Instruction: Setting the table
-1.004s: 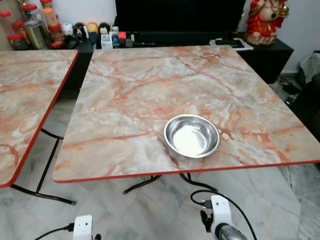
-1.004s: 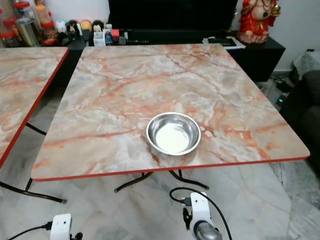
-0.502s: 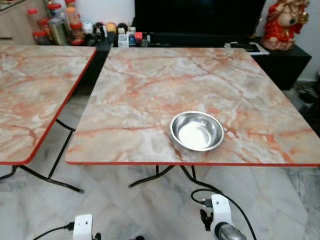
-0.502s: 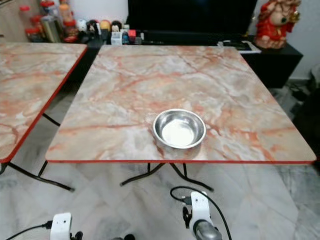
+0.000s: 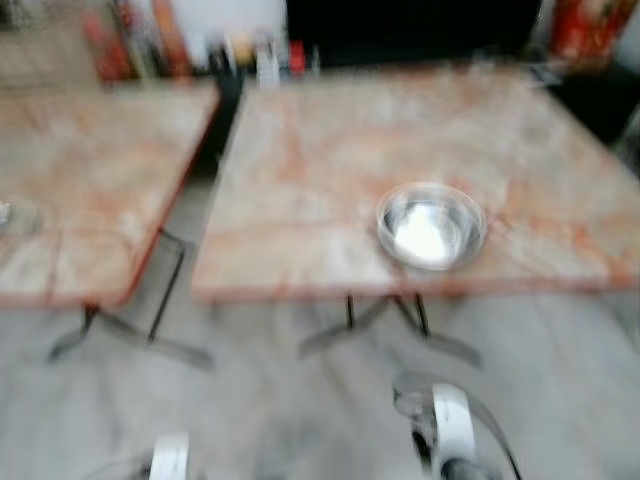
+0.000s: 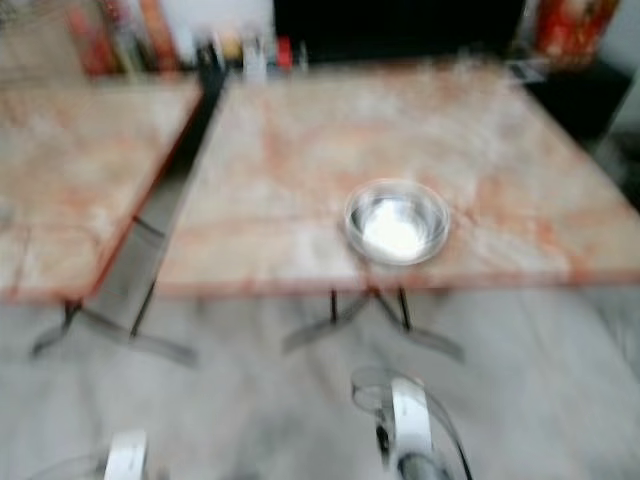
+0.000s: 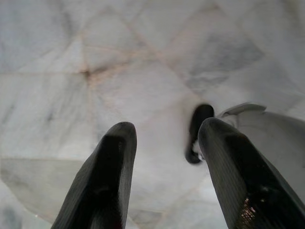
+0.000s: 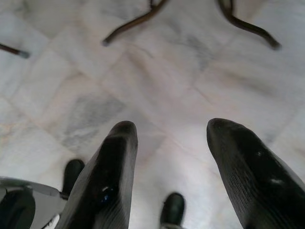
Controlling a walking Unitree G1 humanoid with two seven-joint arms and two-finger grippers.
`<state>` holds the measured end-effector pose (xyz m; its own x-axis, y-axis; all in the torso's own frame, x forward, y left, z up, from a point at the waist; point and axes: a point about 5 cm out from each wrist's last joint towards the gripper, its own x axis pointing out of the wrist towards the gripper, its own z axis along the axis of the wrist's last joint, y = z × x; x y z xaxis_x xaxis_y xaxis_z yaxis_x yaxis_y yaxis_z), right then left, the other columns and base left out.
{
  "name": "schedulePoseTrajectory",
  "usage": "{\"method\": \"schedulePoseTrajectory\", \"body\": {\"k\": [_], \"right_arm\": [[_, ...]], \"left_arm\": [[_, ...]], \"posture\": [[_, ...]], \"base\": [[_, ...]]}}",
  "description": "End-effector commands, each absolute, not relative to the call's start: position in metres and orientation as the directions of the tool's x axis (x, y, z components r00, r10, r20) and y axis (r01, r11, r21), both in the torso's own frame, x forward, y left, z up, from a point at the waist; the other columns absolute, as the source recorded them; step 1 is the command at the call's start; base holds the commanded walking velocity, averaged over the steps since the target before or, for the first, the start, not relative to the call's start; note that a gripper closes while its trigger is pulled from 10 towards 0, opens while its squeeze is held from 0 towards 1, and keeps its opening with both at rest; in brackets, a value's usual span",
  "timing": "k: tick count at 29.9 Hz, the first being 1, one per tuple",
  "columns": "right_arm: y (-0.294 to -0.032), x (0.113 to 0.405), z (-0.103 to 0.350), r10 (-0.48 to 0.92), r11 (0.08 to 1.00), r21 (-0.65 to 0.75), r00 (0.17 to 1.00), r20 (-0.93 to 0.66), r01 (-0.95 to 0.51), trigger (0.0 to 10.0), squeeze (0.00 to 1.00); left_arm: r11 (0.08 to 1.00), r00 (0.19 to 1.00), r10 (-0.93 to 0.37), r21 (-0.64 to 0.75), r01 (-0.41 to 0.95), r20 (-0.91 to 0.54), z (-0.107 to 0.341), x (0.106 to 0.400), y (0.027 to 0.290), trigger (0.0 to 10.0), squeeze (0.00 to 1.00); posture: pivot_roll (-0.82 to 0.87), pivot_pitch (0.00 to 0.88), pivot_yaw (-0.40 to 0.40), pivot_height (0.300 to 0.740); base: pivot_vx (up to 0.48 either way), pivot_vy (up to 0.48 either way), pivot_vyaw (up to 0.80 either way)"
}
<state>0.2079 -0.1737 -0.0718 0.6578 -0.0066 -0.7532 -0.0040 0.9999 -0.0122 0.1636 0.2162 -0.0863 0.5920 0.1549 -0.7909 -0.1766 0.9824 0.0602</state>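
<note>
Marble floor (image 8: 157,81) lies beneath both hanging grippers, left (image 7: 164,157) and right (image 8: 167,157), fingers spread.

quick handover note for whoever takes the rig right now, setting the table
Left gripper: open, empty, hanging over the marble floor.
Right gripper: open, empty, also pointing at the floor near the table legs.
Steel bowl: on the right-hand table, near its front edge; looks empty, though the head views are blurred.
Done: one bowl is set.
Left: anything else for the setting; the blur hides what lies on the left-hand table.
</note>
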Motion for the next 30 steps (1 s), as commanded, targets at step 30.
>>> {"method": "schedulePoseTrajectory", "body": {"k": [30], "right_arm": [[-0.166, 0.2085, -0.0722, 0.025, 0.999, -0.005, 0.652, -0.758, -0.044, 10.0, 0.0]], "left_arm": [[0.983, 0.6, 0.164, 0.077, -0.169, -0.783, -0.0839, 0.1668, 0.2207, 10.0, 0.0]], "posture": [[0.11, 0.051, -0.001, 0.74]], "base": [[0.0, 0.48, 0.04]]}}
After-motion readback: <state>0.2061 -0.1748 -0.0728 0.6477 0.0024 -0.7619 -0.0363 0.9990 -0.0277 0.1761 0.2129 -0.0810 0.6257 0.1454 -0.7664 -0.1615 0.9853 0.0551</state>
